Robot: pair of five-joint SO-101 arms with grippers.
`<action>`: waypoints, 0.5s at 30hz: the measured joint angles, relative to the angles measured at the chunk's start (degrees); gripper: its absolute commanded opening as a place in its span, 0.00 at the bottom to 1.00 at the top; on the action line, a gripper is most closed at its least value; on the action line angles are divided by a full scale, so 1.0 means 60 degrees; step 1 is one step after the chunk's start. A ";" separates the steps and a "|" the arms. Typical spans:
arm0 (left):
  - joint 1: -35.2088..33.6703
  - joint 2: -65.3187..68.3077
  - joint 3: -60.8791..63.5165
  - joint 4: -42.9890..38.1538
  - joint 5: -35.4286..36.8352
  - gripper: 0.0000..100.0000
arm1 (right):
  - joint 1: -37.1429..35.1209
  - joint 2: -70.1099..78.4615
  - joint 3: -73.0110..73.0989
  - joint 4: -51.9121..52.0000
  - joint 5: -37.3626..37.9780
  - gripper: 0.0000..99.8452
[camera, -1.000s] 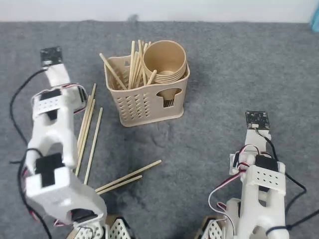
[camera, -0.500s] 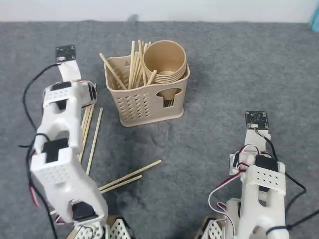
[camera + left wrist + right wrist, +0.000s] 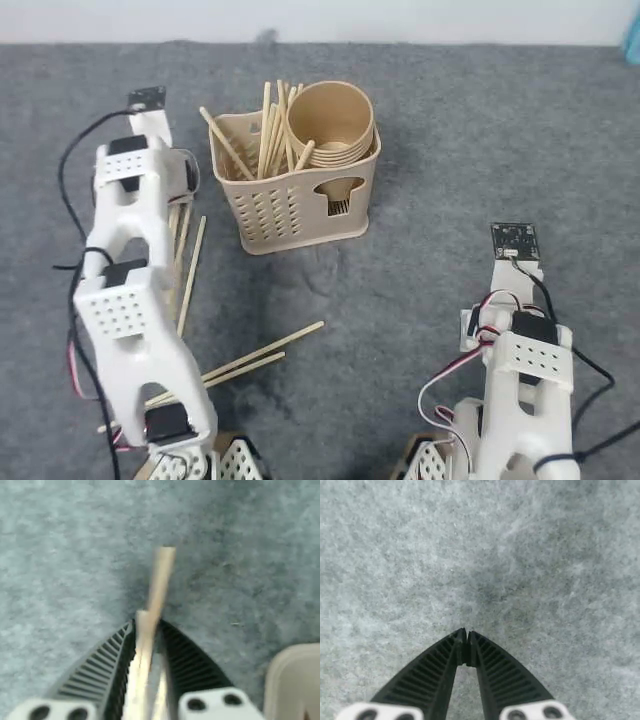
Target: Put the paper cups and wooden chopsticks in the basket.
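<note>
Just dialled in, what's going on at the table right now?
The left claw is shut on a pale wooden chopstick beside the beige perforated plastic basket, which already holds stacked brown paper cups and several sticks. More loose wooden chopsticks lie on the grey mat. The right claw is shut, empty, above the mat.

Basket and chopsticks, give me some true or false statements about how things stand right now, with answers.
1. The left gripper is shut on a wooden chopstick. True.
2. The right gripper holds a paper cup. False: it is shut on nothing, above the carpet.
3. The paper cups sit stacked inside the basket. True.
4. Every chopstick is in the basket. False: loose chopsticks lie on the carpet.
</note>
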 measured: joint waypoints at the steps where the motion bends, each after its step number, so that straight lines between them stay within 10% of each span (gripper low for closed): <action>1: -0.0088 0.0015 -0.0029 0.0059 0.0029 0.01 | 0.0000 0.0000 0.0000 0.0000 0.0000 0.01; 15: -0.0762 -0.1582 -0.0044 0.1612 0.0044 0.01 | 0.0000 0.0000 0.0000 0.0000 0.0000 0.01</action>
